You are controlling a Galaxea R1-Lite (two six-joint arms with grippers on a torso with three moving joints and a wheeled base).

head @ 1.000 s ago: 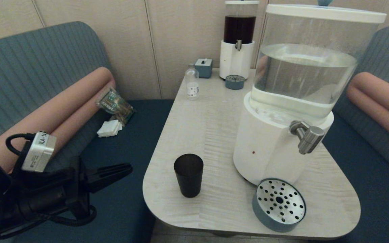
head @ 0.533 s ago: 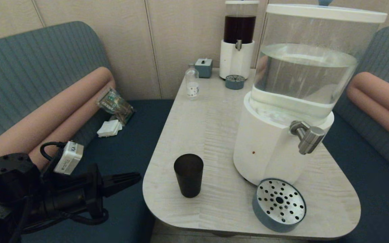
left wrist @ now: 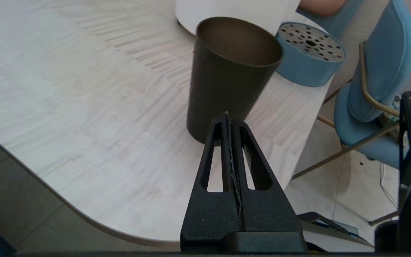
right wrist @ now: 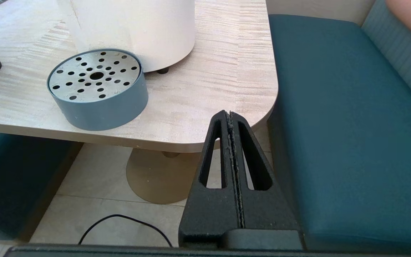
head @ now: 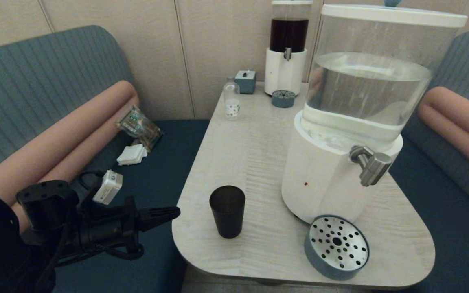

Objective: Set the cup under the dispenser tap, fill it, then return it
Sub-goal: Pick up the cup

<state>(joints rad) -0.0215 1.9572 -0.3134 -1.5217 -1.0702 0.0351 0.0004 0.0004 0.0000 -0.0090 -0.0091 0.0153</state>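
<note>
The dark tapered cup (head: 227, 211) stands upright and empty near the table's front left corner, also close up in the left wrist view (left wrist: 228, 75). The brushed-steel dispenser tap (head: 371, 163) juts from the big white-based dispenser (head: 324, 179) with its clear water tank. Under the tap sits a round blue drip tray (head: 336, 246) with a perforated metal top. My left gripper (head: 176, 211) is shut and empty, pointing at the cup from just off the table's left edge, a short gap away (left wrist: 227, 116). My right gripper (right wrist: 228, 115) is shut and empty, low by the table's front right corner, out of the head view.
At the back of the table (head: 250, 154) stand a slimmer dark-liquid dispenser (head: 288, 47), its small drip tray (head: 283, 98), a small clear labelled bottle (head: 231, 99) and a small blue box (head: 246, 81). Blue benches flank the table; a packet (head: 139, 127) and napkins (head: 132, 154) lie on the left one.
My left arm has moved down and slightly right, bringing its shut gripper a little closer to the cup. The cup has not moved.
</note>
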